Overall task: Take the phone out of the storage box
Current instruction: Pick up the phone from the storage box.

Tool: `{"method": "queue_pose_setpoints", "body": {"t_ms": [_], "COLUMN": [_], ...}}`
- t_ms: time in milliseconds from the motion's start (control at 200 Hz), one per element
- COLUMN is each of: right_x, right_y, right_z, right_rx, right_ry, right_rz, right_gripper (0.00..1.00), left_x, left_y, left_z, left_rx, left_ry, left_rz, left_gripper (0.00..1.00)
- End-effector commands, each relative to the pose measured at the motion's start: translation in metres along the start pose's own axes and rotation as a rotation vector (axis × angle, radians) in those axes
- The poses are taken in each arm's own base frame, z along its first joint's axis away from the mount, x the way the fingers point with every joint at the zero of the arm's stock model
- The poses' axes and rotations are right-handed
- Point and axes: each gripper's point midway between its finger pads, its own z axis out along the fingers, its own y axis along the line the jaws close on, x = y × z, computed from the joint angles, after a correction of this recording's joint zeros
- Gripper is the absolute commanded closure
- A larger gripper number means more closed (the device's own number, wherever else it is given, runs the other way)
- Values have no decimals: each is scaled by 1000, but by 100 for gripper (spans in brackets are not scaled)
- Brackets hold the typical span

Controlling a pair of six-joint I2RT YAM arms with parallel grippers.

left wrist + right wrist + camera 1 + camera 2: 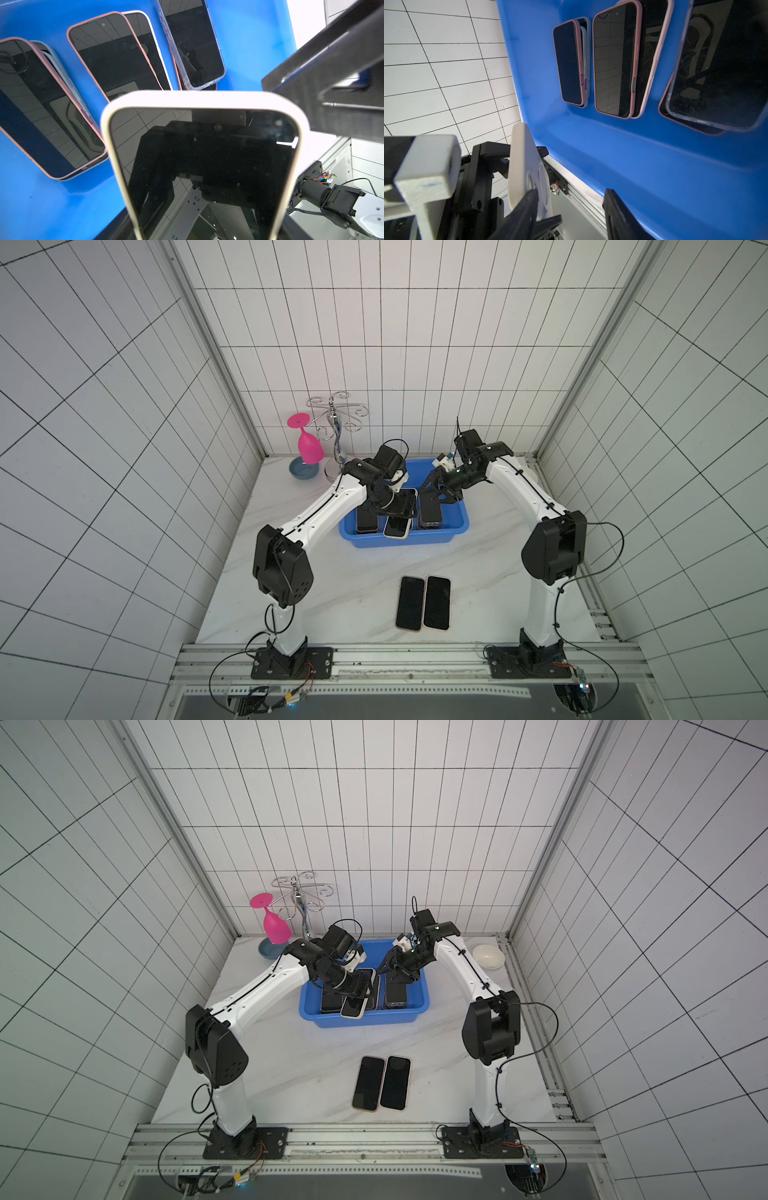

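The blue storage box (403,542) (365,1022) stands at the middle back of the table, with several dark-screened phones stacked inside. My left gripper (395,506) is shut across the sides of a white-cased phone (395,527) (354,1007), holding it tilted above the middle stack. In the left wrist view that phone (203,166) fills the foreground, over the pink-cased phones (116,58) on the box floor (52,207). My right gripper (436,494) (571,214) hangs open and empty over the right stack (430,514). The held phone's white back (527,170) lies beside one of its fingers (527,207).
Two phones (410,602) (437,602) lie side by side, face up, on the front middle of the marble table. A pink goblet (309,443), a wire rack (336,418) and a grey-blue dish (304,469) stand back left. A white bowl (489,956) sits back right.
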Motion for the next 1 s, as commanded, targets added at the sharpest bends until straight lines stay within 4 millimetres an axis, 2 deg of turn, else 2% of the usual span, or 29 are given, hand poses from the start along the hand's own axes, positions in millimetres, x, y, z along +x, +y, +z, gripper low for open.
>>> {"method": "queue_pose_setpoints", "body": {"t_ms": [0,95,175,275,425,630,740,855,995], "right_x": [-9,-14,-11,5,32,52,60,67,72], "right_y": [18,21,30,31,14,5,11,26,30], "right_z": [-19,-26,-23,-7,20,40,48,52,51], "right_rx": [-23,-40,-74,-66,-20,-15,-36,-92,-131], "right_ry": [-45,-57,-37,27,118,173,203,235,255], "right_rz": [-62,-57,-74,-95,-82,-77,-95,-123,-129], "right_gripper": [45,46,46,46,48,49,51,60,84], "left_x": [3,4,4,2,-3,-5,-5,-3,0], "left_y": [-6,-4,-5,-5,-8,-12,-18,-25,-32], "left_z": [9,10,10,10,9,7,5,5,4], "left_rx": [29,23,25,26,32,46,81,122,173], "left_ry": [22,28,29,24,16,11,12,22,26], "left_rz": [26,29,30,32,38,45,52,60,67], "left_gripper": [36,36,36,36,36,36,36,36,35]}}
